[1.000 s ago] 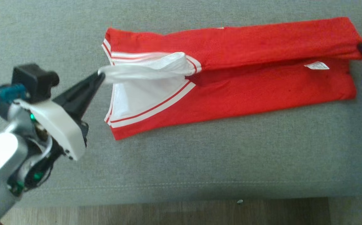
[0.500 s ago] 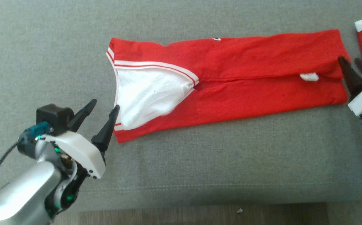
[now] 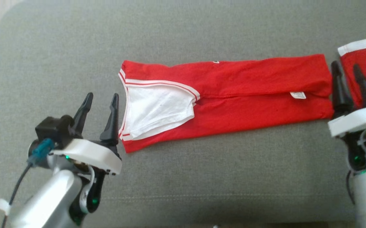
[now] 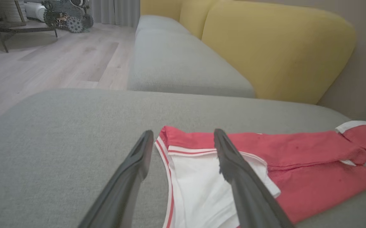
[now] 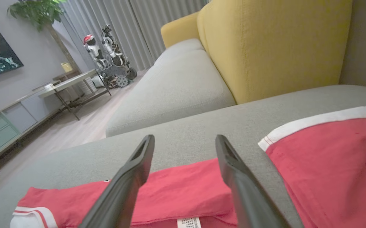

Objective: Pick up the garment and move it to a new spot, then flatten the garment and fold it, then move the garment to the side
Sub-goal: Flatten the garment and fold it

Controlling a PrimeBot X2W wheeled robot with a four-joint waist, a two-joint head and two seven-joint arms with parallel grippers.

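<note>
The garment (image 3: 233,95) is a red jersey folded into a long strip, lying flat on the grey sofa cushion (image 3: 201,177). Its white panel (image 3: 157,110) with red-striped trim is at the left end. A small white tag (image 3: 297,95) sits near the right end. My left gripper (image 3: 102,96) is open just left of the white panel and holds nothing. In the left wrist view the garment (image 4: 296,158) lies past the spread left gripper (image 4: 183,133). My right gripper (image 3: 345,66) is open at the strip's right end, holding nothing. The right gripper (image 5: 185,138) hovers above the garment (image 5: 183,193).
A second red cloth with a white edge (image 3: 364,60) lies right of the strip, beside my right gripper; it also appears as the red cloth (image 5: 328,164). A yellow backrest (image 4: 277,47) rises behind the cushion. Wooden floor (image 4: 43,63) lies beyond the sofa's left end.
Both grippers have opened and let go of the garment. The lifted white flap has dropped flat. Both grippers have drawn back from the cloth ends, and the head camera has shifted.
</note>
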